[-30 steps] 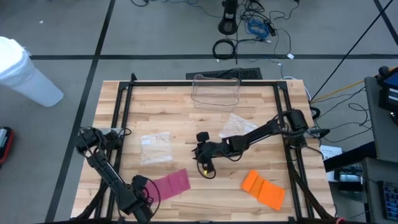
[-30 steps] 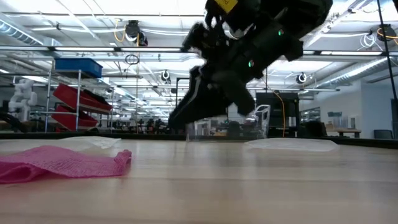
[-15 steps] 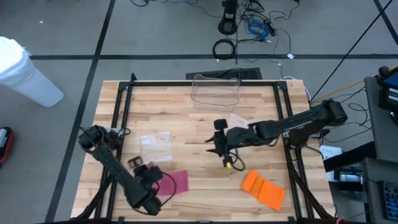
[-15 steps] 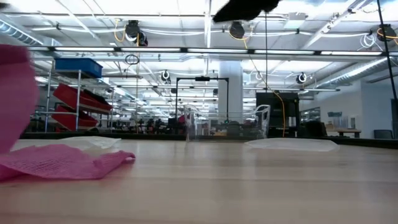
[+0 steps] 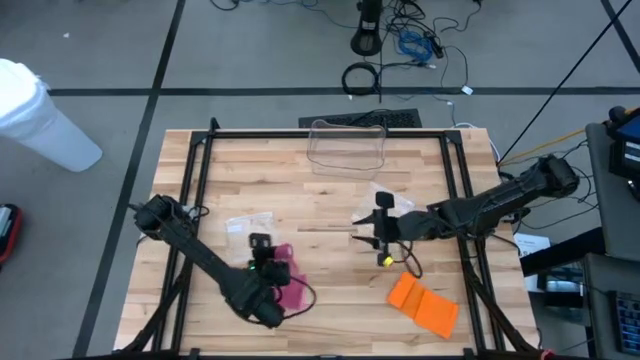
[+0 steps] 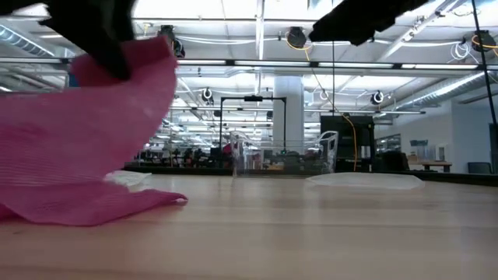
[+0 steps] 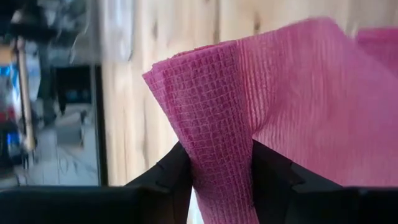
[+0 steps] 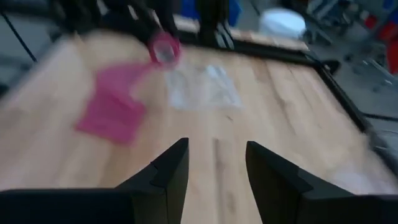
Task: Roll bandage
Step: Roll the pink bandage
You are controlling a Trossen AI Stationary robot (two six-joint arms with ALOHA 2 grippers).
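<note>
The pink mesh bandage [image 5: 290, 278] lies near the table's front left. One end of it [image 7: 211, 118], curled over, is raised in my left gripper [image 7: 217, 163], which is shut on it [image 5: 266, 262]. In the low view the lifted part [image 6: 85, 117] hangs under that gripper [image 6: 97, 35], and the lower part [image 6: 101, 206] rests on the wood. My right gripper [image 5: 364, 238] hovers open over the table's middle right with nothing between its fingers [image 8: 214, 163]; its wrist view shows the bandage [image 8: 115, 111] farther off. My left gripper pinches the bandage's curled end [image 7: 219, 177] between its two fingers [image 7: 169, 179], several layers bunched together. The fingers slant down from the table's left. That end is lifted clear and stands up from the fingers; the rest trails down onto the table, slack.
An orange folded piece [image 5: 424, 304] lies at the front right. Two clear plastic bags [image 5: 250, 232] [image 5: 385, 200] lie mid-table. A clear container [image 5: 347, 146] stands at the far edge. A black frame [image 5: 200, 170] borders the wooden top.
My left gripper has risen and gone toward the table's right and far edges, rolling its wrist, and has carried the bandage's near-left end up and over the rest, which stayed on the table. My right gripper has risen and drawn back toward the table's right edge.
</note>
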